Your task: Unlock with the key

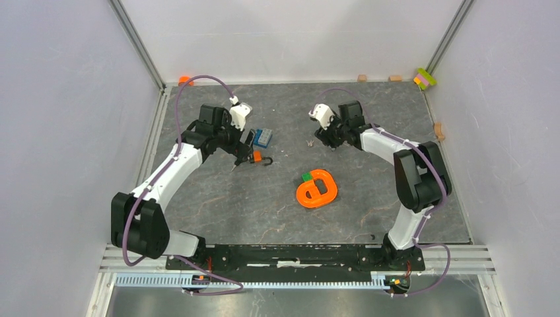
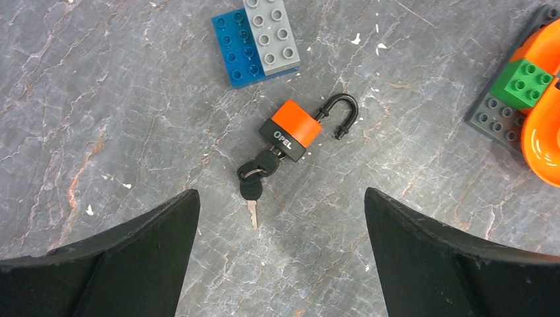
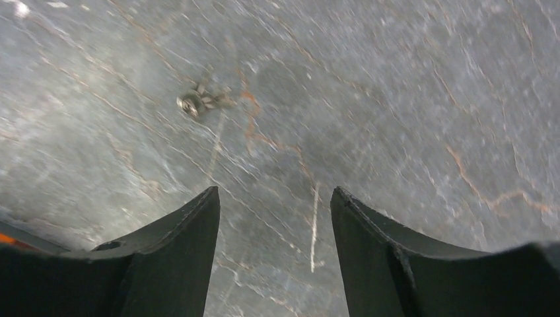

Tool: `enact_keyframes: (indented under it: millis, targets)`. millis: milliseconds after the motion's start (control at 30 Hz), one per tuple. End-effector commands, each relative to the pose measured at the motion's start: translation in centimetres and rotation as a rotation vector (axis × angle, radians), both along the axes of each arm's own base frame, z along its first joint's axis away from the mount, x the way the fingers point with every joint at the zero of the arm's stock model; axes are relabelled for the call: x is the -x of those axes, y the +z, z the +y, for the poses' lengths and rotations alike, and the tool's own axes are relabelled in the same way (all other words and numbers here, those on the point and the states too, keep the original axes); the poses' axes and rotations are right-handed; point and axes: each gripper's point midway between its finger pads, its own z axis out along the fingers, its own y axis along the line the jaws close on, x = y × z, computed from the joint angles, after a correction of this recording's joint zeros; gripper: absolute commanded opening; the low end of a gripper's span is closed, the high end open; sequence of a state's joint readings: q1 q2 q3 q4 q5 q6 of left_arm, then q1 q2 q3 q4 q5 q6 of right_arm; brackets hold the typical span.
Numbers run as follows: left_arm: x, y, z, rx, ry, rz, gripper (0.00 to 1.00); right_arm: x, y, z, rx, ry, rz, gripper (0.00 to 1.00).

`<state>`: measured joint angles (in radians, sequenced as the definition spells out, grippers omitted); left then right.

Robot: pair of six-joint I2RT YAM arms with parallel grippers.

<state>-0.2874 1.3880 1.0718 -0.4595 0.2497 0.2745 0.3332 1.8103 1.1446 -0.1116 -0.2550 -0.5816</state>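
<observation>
R wrist view is blurred: a small metallic bit (image 3: 191, 104) on the slab can't be identified. In the L wrist view the orange ring-shaped piece (image 2: 545, 125) is cut off at the right edge, w/ a green brick (image 2: 526, 81) against it. The table (image 1: 218, 205) has a grey stone-look top w/ pale and rusty veins. White walls stand around it, w/ alu posts in the back corners.

The key (image 2: 250, 191) has a black head and a thin silvery blade. It lies flat just beside the orange padlock (image 2: 297, 121) and is ringed to a 2nd black head at the lock's base. Whether that one is inserted can't be told. The black shackle (image 2: 345, 98) has one end free.

The left gripper (image 2: 280, 198) has jaws wide apart and empty, w/ the key just ahead of its tips. The right gripper (image 3: 274, 195) has jaws apart, nothing btwn.
</observation>
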Motion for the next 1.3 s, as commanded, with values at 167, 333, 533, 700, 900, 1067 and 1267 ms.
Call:
enact_keyframes:
  millis: [167,333,533,700,900,1067,1267]
  targets:
    - [1.0,2.0,-1.5,0.103,-0.050,-0.029,1.00,-1.0,0.7,-9.8,0.048,-0.240,0.029,0.74]
    - [1.2,2.2,-1.7,0.118,-0.060,-0.029,1.00,-0.8,0.6,-13.5,0.042,-0.330,0.044,0.77]
    - [1.5,2.8,-1.8,0.128,-0.064,-0.039,1.00,-1.2,-0.2,-17.3,0.038,-0.411,0.084,0.77]
    - [1.6,2.9,-1.9,0.134,-0.069,-0.040,1.00,-0.8,-2.0,-18.2,0.018,-0.427,0.138,0.76]
    - [1.7,2.9,-2.0,0.142,-0.072,-0.033,1.00,-0.4,-3.6,-17.7,-0.012,-0.411,0.185,0.70]
    - [1.7,3.0,-2.0,0.141,-0.072,-0.037,1.00,-0.6,-4.2,-16.5,-0.061,-0.372,0.225,0.63]
    - [1.7,3.0,-1.9,0.139,-0.071,-0.040,1.00,-0.5,-4.9,-15.1,-0.115,-0.320,0.279,0.54]
